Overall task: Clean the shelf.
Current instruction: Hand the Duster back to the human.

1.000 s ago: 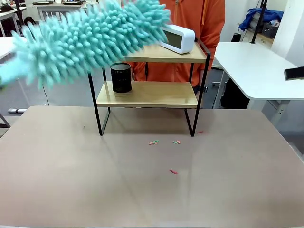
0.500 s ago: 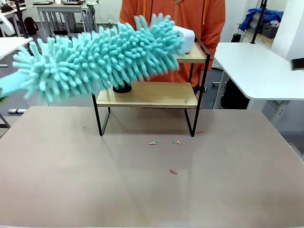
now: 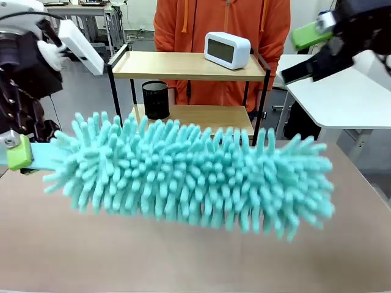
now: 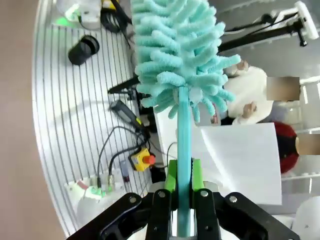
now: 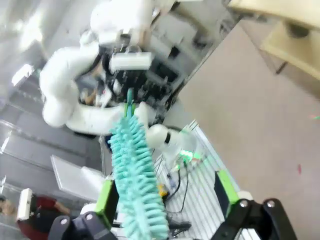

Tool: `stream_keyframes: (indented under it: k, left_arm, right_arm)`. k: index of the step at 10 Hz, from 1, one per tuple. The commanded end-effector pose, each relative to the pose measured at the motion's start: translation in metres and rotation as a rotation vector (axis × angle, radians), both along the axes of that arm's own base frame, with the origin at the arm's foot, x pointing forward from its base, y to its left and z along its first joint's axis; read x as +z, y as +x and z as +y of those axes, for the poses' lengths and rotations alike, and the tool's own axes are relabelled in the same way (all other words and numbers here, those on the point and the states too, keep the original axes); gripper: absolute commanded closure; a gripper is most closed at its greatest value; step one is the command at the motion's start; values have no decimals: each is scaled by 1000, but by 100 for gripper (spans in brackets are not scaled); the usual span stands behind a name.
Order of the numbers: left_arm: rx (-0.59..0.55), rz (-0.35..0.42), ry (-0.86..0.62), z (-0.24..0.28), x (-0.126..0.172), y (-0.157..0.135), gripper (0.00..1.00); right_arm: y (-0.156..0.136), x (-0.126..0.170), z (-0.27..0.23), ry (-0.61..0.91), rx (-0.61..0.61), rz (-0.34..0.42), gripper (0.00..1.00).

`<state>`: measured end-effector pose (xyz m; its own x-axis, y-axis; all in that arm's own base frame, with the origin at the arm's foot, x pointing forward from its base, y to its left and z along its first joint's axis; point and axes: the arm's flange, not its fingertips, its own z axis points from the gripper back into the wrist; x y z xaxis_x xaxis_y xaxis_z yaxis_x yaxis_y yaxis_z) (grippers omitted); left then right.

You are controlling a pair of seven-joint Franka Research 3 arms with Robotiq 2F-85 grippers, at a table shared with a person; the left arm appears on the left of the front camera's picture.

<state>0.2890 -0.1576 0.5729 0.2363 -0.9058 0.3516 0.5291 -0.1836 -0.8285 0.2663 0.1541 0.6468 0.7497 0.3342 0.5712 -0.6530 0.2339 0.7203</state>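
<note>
A robotics lab: white work tables (image 3: pixel 342 91) ring the bench, with loose black cables (image 4: pixel 112 150) and a yellow emergency-stop box (image 4: pixel 142 159).

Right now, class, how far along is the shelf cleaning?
Done: nothing shows as cleaned. In hand: the left gripper holds the duster high over the table, off the shelf; the right gripper is open. Left: both boards, with the clock and cup on them.

Fluffy turquoise microfibre duster (image 3: pixel 195 177) lies across the foreground, before the two-tier wooden shelf (image 3: pixel 183 65); white digital clock (image 3: pixel 227 49) on its top board, black mesh cup (image 3: pixel 156 99) on the lower.
</note>
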Motion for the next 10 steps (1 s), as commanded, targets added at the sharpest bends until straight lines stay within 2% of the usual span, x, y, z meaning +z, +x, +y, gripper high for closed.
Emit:
stream_keyframes:
  k: [1, 3, 6, 10]
  left_arm:
    - [-29, 2, 12, 14, 22, 19, 87]
    - [-52, 3, -25, 4, 25, 27, 87]
    - [-48, -7, -41, 2, 24, 27, 87]
    - [-38, 5, -32, -3, 17, 30, 87]
  right_arm:
    - [-18, 2, 27, -96, 168, 91, 0]
    - [-38, -22, 53, -235, 256, 123, 0]
    - [-53, -51, 72, -287, 329, 162, 0]
    - [-62, -48, 76, -287, 370, 160, 0]
